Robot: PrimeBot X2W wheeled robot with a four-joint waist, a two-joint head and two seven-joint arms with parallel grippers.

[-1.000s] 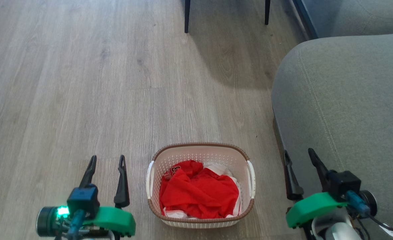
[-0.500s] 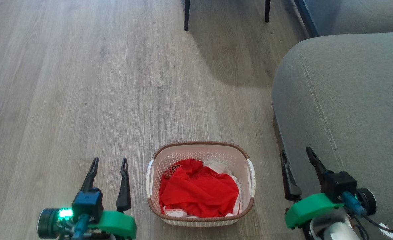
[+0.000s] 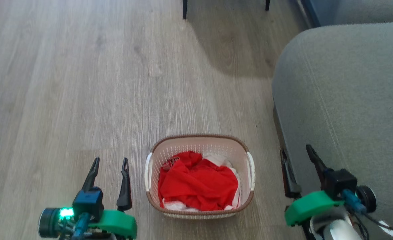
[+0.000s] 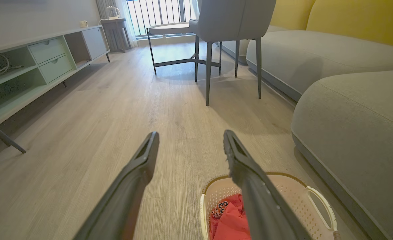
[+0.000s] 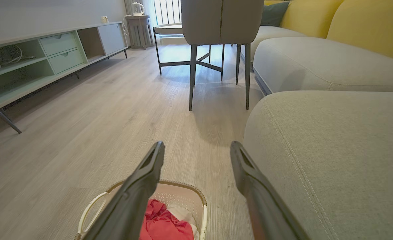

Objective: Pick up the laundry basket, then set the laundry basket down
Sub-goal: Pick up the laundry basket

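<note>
A small rounded-rectangular cream-white plastic laundry basket (image 3: 201,146), with perforated sides, a brown woven-look rim and white side handles, stands on the pale grey wood-plank floor (image 3: 83,83). It sits low in the head view, between the two grippers and touching neither. A crumpled red garment (image 3: 196,185) lies inside it over some white cloth.

The left gripper (image 3: 111,160) hangs just beside the basket's left handle, its two long dark fingers spread apart with nothing between them. The right gripper (image 3: 295,149) is likewise spread and holds nothing. It is a little farther from the right handle, at the edge of the rounded grey fabric sofa (image 3: 343,100).

A narrow strip of floor separates the basket's right side from the sofa. To the left and ahead, a broad stretch of floor runs up to the dark thin legs of a grey upholstered chair (image 4: 233,20). A long pale green low shelf unit (image 4: 33,66) lines the far left.
</note>
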